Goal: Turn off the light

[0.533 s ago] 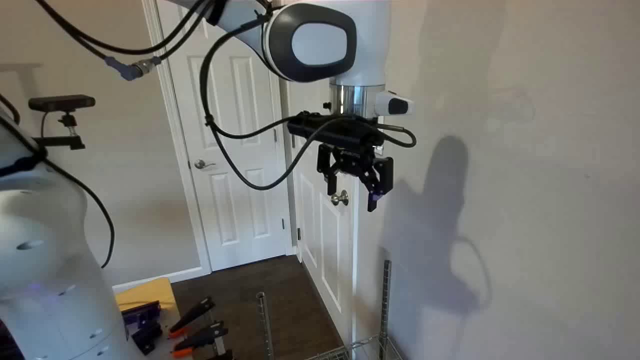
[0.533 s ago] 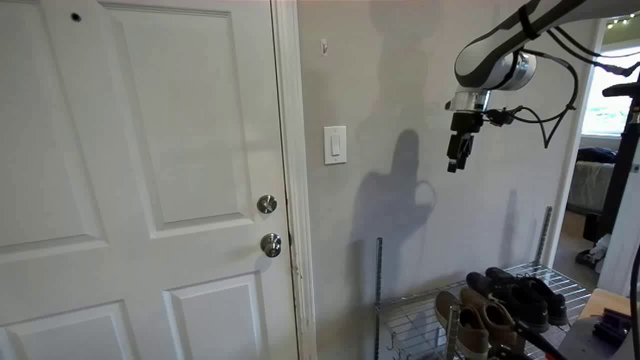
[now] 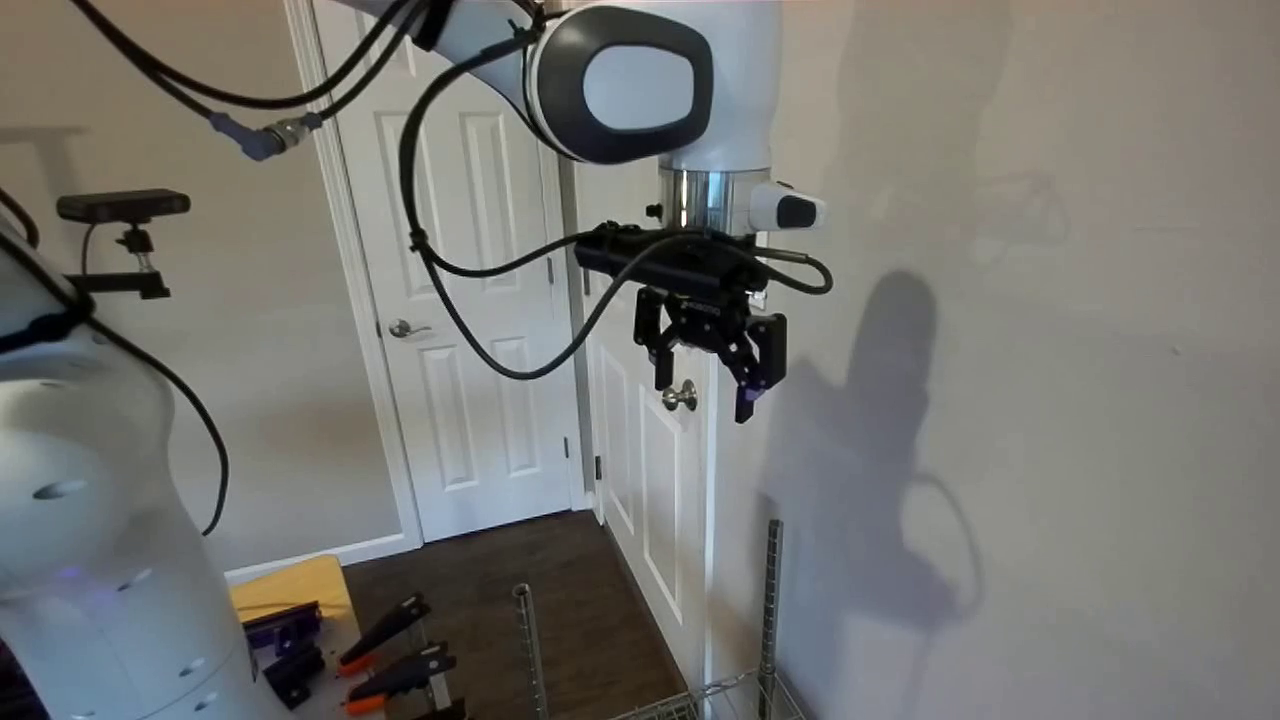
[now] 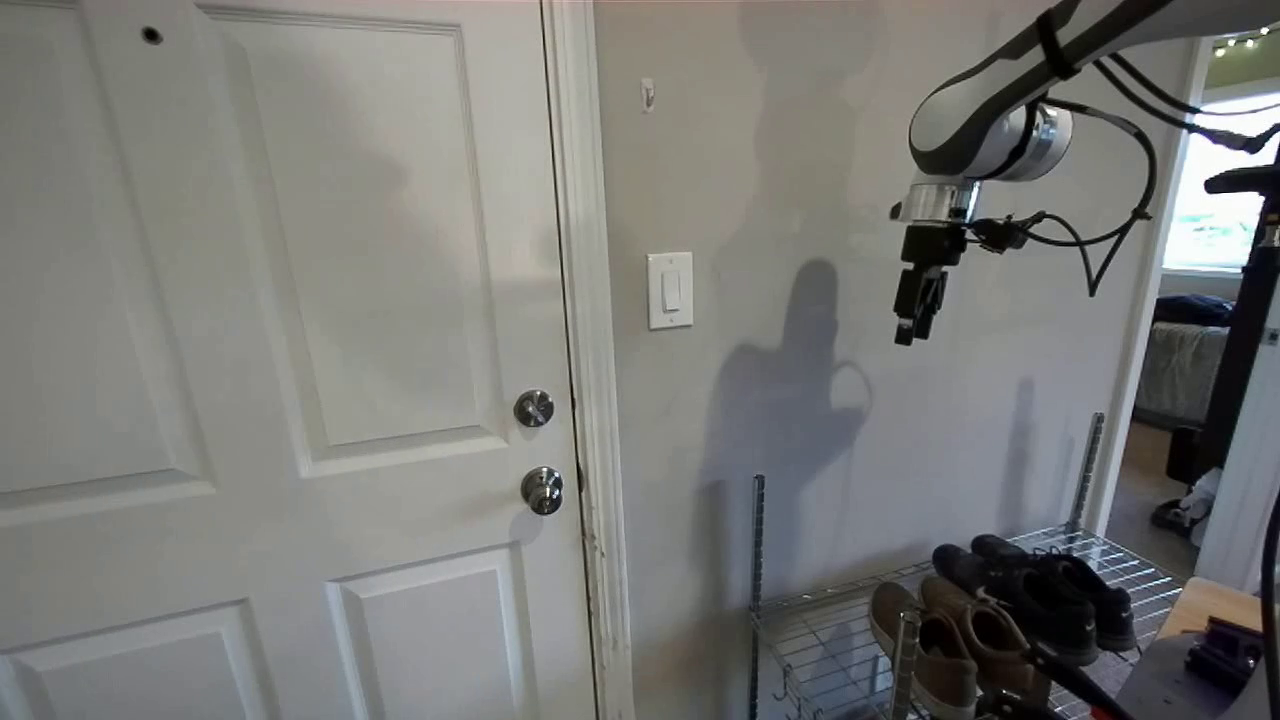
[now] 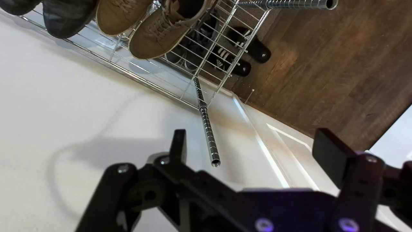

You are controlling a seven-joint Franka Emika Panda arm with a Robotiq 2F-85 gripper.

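The light switch [image 4: 671,290] is a white rocker on a white plate, fixed to the wall beside the door frame in an exterior view. I cannot make it out in the wrist view. My gripper [image 4: 912,335] hangs fingers down, well to the right of the switch and apart from it in that view. The gripper [image 3: 705,395] also hangs in front of a door in an exterior view. In the wrist view the gripper [image 5: 254,146] has its two black fingers wide apart, with nothing between them.
A white door [image 4: 390,300] with a knob [image 4: 542,490] and deadbolt stands left of the switch. A wire rack [image 4: 830,640] with several shoes [image 4: 1000,610] and upright metal posts [image 4: 757,540] stands below the arm. Clamps [image 3: 400,670] lie by the robot's base.
The arm and gripper have not visibly moved. A faint shadow now shows on the upper part of the white door.
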